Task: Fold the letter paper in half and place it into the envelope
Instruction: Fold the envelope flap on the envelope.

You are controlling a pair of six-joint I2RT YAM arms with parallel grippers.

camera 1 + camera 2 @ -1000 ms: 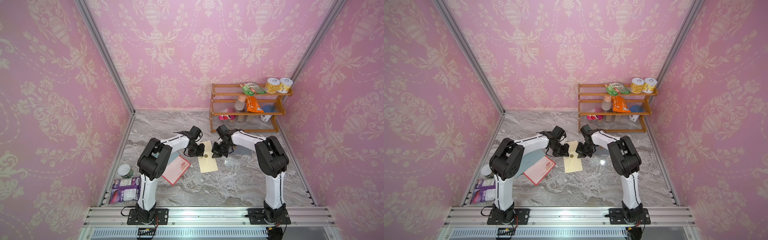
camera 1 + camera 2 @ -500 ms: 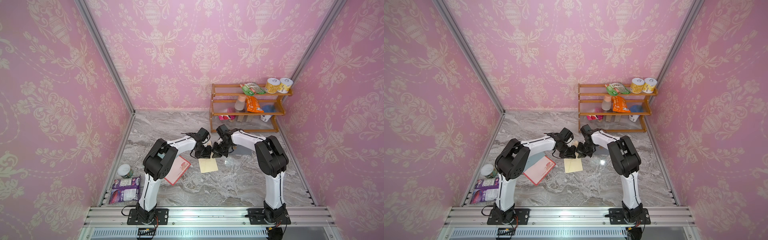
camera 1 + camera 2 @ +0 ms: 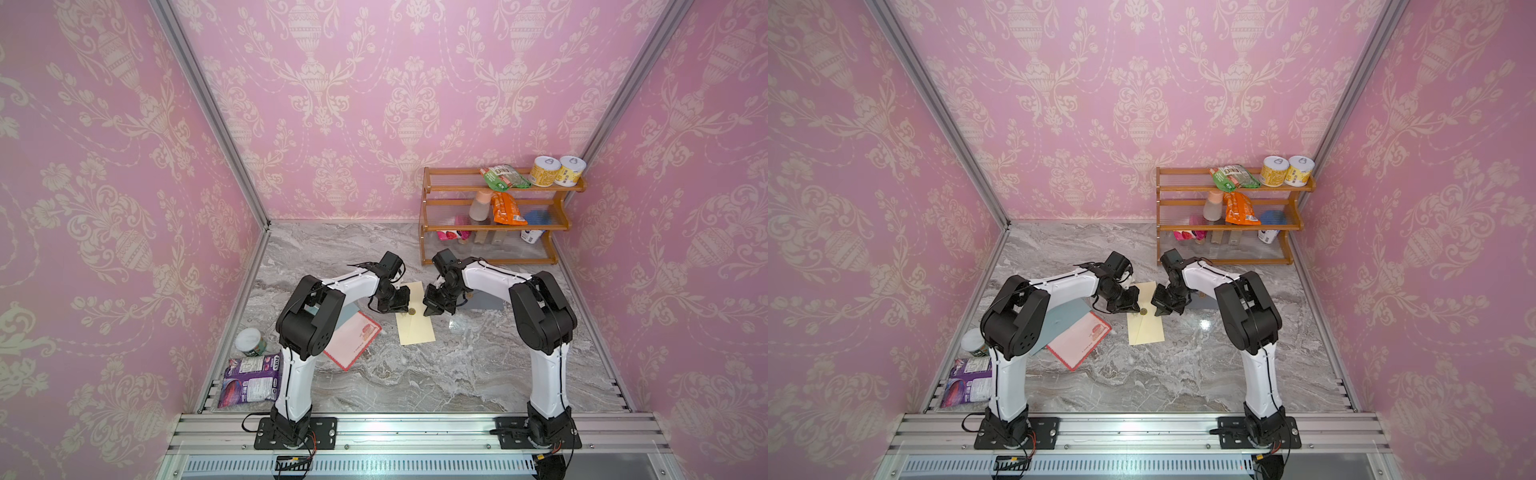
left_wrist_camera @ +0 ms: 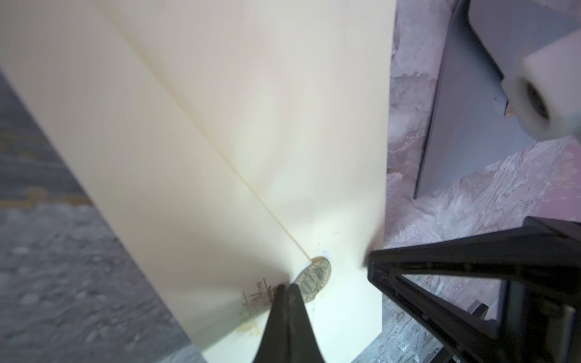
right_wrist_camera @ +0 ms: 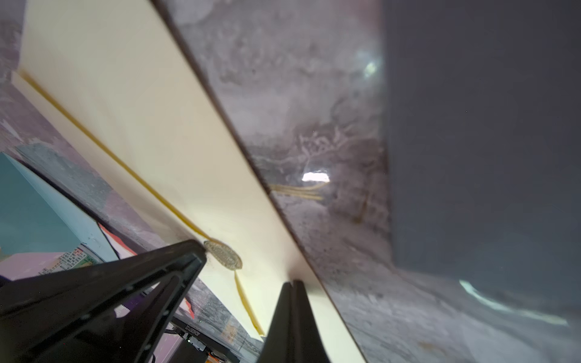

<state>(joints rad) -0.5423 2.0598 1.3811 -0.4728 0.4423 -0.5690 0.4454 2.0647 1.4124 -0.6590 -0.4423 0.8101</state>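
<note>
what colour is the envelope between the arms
Pale cream yellow, with a gold round seal; the envelope shows best in the left wrist view.

Open tabletop (image 3: 457,374) fronts the envelope (image 3: 415,328) (rack (image 3: 423,216) seemingly well behind).

Envelope (image 3: 417,327): cream, oblong, is lying flat just in front of the wooden shelf (image 3: 490,226), showing a diagonal seam running to a round gold seal (image 4: 314,279) at mid-length. Letter paper (image 3: 352,341): pink, red-bordered, is lying flat and unfolded, farther out from the shelf, not touching the envelope.
</note>
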